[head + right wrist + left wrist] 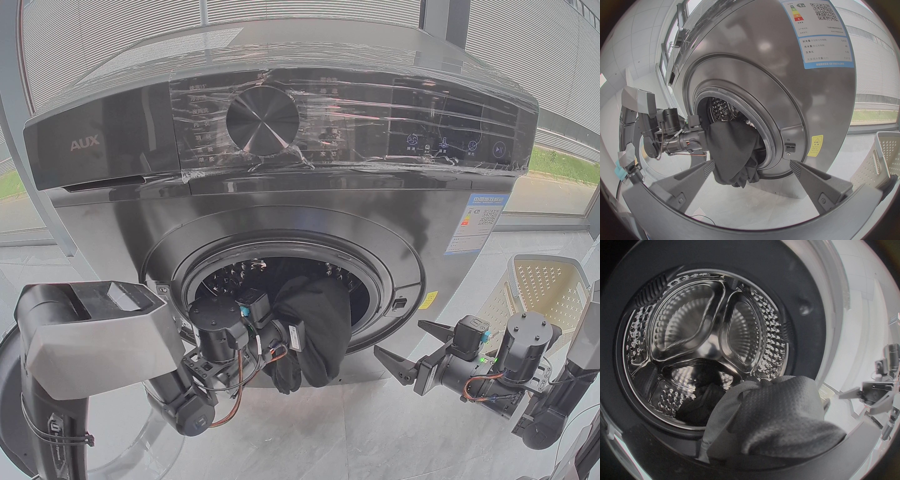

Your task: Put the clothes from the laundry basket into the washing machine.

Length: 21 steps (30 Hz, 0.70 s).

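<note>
Garment hangs long-axis down over door rim, half outside drum | left gripper clenched on it, drum straight ahead | right gripper spread, empty, near laundry basket

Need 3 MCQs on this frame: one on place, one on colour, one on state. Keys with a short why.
1. Where is the black garment?
A. draped over the lower rim of the washing machine opening
B. flat on the floor
C. on top of the machine

2. What colour is the laundry basket?
A. blue
B. cream
C. red

3. The right gripper has its fingers:
A. shut on cloth
B. shut, empty
C. open, empty

Key:
1 A: the head view shows it across the door rim, its end hanging outside.
2 B: its perforated walls are pale cream.
3 C: the fingers are spread apart with nothing between them.
</note>
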Tool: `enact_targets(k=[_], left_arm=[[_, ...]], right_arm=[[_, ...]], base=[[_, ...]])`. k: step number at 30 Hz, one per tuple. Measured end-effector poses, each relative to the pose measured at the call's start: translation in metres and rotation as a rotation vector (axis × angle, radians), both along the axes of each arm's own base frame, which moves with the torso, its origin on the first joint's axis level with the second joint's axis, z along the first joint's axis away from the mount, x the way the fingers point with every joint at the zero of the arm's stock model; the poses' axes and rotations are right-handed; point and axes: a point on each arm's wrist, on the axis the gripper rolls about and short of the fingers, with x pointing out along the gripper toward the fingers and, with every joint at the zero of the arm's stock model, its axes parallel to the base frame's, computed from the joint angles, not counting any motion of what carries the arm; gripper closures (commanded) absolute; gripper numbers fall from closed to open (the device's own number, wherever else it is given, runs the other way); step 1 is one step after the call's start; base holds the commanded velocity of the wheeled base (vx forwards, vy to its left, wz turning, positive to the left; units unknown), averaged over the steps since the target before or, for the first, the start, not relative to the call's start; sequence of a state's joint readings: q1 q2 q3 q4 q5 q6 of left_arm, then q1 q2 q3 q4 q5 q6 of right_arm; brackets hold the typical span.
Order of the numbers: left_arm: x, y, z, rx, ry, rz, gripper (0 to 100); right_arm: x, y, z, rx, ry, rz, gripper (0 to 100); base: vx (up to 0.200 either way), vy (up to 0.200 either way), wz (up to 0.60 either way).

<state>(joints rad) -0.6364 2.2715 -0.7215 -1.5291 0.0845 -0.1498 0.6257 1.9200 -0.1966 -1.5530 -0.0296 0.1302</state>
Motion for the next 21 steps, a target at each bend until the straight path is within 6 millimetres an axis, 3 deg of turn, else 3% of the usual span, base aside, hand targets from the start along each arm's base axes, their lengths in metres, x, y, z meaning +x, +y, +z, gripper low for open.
enact_targets(k=[6, 15, 21], left_arm=[[0.025, -0.014, -0.002, -0.026, -0.025, 0.082, 100], [0.048, -0.02, -0.027, 0.104, 0.133, 0.133, 100], [0.07, -0.024, -0.018, 0.084, 0.105, 0.16, 100]], right_arm=[[0.0, 0.0, 0.0, 0.001, -0.001, 0.002, 0], [-0.001, 0.0, 0.0, 0.0, 0.001, 0.002, 0], [-0.001, 0.0, -0.001, -0.002, 0.005, 0.0, 0]], base=[[0.0, 0.0, 0.0], [0.0, 0.0, 0.0], [0.0, 0.0, 0.0]])
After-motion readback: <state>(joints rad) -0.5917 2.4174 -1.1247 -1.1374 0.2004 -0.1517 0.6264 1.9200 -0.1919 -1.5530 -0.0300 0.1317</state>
